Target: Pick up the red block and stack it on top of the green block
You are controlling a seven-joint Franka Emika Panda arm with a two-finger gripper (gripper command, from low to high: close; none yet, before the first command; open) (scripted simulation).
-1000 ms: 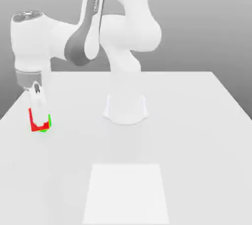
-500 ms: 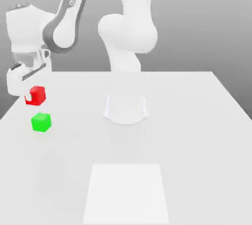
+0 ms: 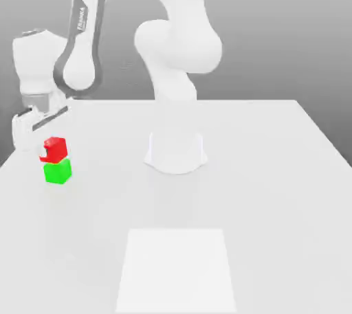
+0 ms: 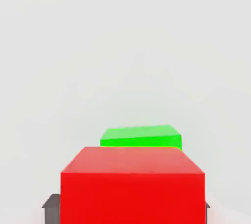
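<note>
my gripper (image 3: 42, 146) is clamped tight on the red block (image 3: 55, 148), which sits between my fingers (image 4: 51, 203) near the table's (image 3: 275, 189) edge on the exterior view's left. the red block hangs right above the green block (image 3: 58, 171), and i cannot tell whether they touch. the green block rests on the table. from my hand's camera, the green block (image 4: 141, 136) peeks out past the red block (image 4: 132, 188).

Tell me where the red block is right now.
In the exterior view, the red block is at the table's left, held by the hand directly above the green block.
</note>
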